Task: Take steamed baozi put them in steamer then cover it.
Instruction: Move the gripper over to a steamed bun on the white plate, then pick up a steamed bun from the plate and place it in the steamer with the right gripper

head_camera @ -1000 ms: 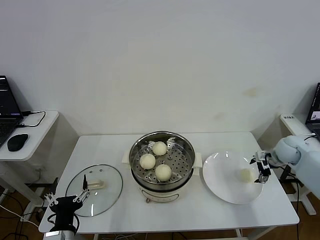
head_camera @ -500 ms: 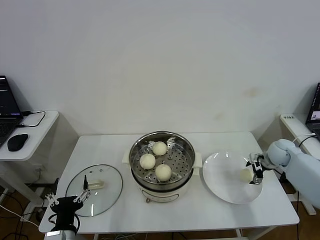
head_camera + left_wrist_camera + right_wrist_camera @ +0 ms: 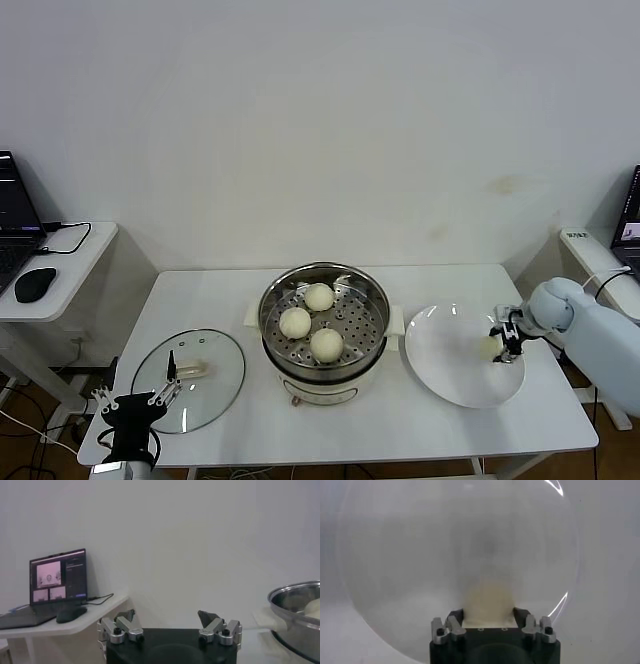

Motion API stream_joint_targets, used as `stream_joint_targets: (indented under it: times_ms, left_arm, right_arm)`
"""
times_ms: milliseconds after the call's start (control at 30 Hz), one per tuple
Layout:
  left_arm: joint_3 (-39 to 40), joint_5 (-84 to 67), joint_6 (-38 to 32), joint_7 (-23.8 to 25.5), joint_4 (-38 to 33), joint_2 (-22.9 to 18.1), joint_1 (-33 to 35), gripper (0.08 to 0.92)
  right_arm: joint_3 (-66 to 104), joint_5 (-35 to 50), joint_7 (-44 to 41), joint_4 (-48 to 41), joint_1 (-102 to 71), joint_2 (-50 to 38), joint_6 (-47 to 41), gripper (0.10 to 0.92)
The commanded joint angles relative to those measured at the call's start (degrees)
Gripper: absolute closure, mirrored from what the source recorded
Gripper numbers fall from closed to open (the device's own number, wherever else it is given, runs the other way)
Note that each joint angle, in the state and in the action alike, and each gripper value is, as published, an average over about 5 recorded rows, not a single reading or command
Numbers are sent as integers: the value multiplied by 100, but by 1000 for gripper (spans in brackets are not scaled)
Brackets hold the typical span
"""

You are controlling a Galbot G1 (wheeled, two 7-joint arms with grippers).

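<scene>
The steamer (image 3: 268, 302) stands mid-table with three steamed baozi (image 3: 319, 296) on its perforated tray; its rim (image 3: 295, 594) also shows in the left wrist view. A fourth baozi (image 3: 489, 347) lies on the white plate (image 3: 445, 365) to the right. My right gripper (image 3: 503, 342) is down over that plate (image 3: 420, 555), closing on this baozi (image 3: 489, 599), one finger at each side. The glass cover (image 3: 218, 362) lies flat on the table left of the steamer. My left gripper (image 3: 135, 405) is parked at the front left corner beside the cover, open and empty (image 3: 167, 617).
A side table at the far left carries a laptop (image 3: 57, 577) and a black mouse (image 3: 35, 285). Another small table (image 3: 590, 245) stands behind my right arm. The plate sits near the table's right edge.
My right gripper slid left over the plate to the baozi and began closing its fingers onto it. The left arm, cover and steamer stayed still.
</scene>
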Motion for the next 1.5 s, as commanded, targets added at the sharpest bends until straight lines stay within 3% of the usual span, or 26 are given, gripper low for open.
stream_joint_targets:
  times_ms: [33,433,767,1167,1500]
  left_arm:
    - [-7,-4,-3,-3,-24,8,6,177]
    - [80,2,0,2,-79,39,-13,177]
    - [104,-3,5,5,-135,58,-30,177]
    - [37,-18,-10,1,-109,3,-22,177]
    - [11,-37,1,0,-141,-10,-54,177]
  right_arm:
    - [-401,405,-121,540,491,-360,-164,430]
    - [-1893,2031,-111,1931,2635,-1015,-807,417]
    - [-3462,3548,467,2890,4637,-173,-1718,399]
    - [-3885,4631,1180,2745,4713,1302,-2598,397]
    - [-4042,4458,1342,2453,4135,1665,-2873,397]
